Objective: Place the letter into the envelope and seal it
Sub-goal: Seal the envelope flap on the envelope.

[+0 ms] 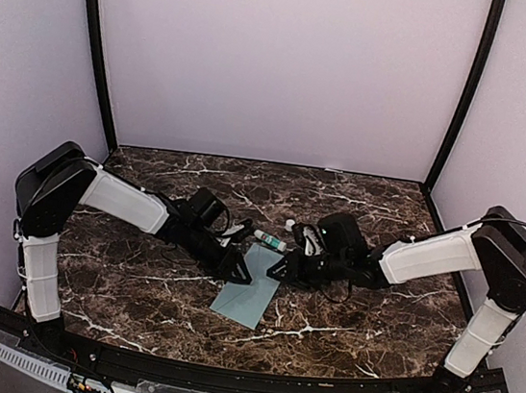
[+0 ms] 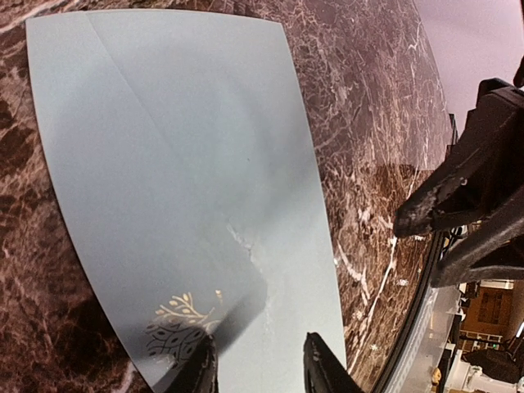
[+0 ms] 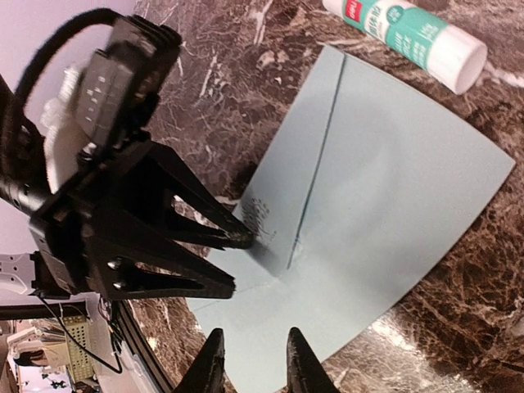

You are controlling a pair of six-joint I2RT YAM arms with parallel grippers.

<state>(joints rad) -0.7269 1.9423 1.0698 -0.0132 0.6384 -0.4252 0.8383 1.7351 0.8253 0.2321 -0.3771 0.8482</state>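
Note:
The pale blue-grey envelope (image 1: 248, 293) lies flat on the marble table, its flap folded over the body, with a gold leaf print (image 2: 184, 315) near the flap's tip. No separate letter sheet shows. My left gripper (image 1: 241, 273) is open, its fingertips (image 2: 205, 368) over the middle of the envelope's left side; in the right wrist view (image 3: 239, 262) one tip rests at the printed flap corner. My right gripper (image 1: 278, 269) is open, facing the left one, its fingertips (image 3: 299, 364) just above the envelope (image 3: 393, 188). Neither holds anything.
A white-and-green glue stick (image 1: 270, 240) lies on the table just behind the envelope, also seen in the right wrist view (image 3: 405, 37). The two grippers nearly meet tip to tip. The table's front edge (image 2: 413, 327) runs close by.

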